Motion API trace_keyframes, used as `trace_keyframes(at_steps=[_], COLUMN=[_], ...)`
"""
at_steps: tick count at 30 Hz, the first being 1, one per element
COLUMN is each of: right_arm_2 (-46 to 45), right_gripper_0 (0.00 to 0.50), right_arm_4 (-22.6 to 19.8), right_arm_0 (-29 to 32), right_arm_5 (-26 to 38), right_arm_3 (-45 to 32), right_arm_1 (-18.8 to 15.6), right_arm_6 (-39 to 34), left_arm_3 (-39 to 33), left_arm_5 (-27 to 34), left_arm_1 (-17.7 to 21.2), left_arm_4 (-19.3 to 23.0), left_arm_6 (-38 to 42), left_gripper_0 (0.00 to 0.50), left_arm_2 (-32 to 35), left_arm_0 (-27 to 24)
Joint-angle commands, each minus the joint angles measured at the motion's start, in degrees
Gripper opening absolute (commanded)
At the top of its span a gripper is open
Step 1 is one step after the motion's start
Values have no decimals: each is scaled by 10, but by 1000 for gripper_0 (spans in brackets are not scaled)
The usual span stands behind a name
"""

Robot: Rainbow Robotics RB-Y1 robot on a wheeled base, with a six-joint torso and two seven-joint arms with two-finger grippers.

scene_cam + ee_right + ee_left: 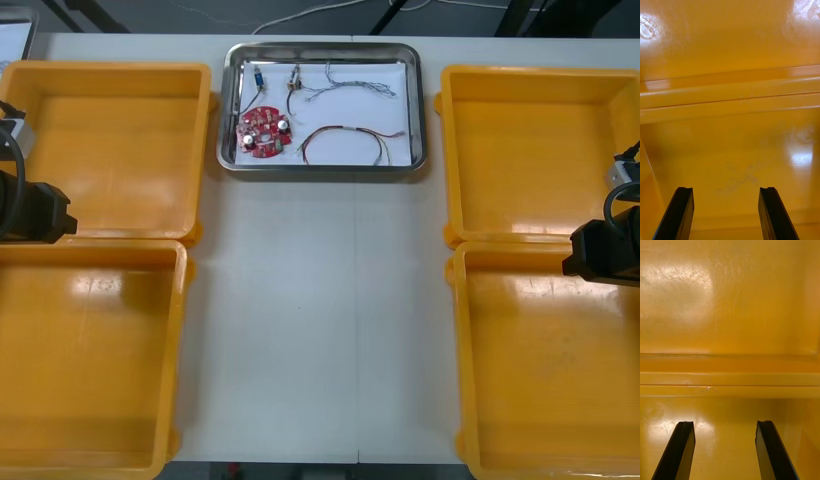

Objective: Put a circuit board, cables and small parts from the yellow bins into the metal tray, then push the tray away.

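The metal tray [322, 167] looks loaded; the left gripper [725, 423] and right gripper [726, 189], fingers wide and empty, hang well apart from it. I think the push comes next.

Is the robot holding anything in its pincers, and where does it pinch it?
Nothing is held. The left pincer and right pincer are both open, empty, over yellow bins.

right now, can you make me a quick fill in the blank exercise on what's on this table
1. The round red circuit board lies in the ____ half of the shiny metal tray.
2. The light table carries ____ yellow plastic bins.
3. Hovering over the bins, the right hand and the left hand are both ____ rather than shut.

Missing words: left; four; open.
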Motion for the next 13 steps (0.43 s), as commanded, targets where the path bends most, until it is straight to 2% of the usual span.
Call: trace_keyframes(at_steps=[1,13], right_arm_2=[-13,-13], right_gripper_0=[500,500], right_arm_4=[5,5], right_arm_0=[7,7], right_arm_5=[-2,-2], right_arm_3=[-16,-16], right_arm_1=[5,5], right_arm_6=[16,16], left_arm_3=[-16,-16], left_arm_5=[-5,-5], left_arm_1=[25,25], left_arm_4=[-3,-3], left_arm_6=[-8,-8], left_gripper_0=[473,475], left_arm_2=[17,17], left_arm_0=[6,6])
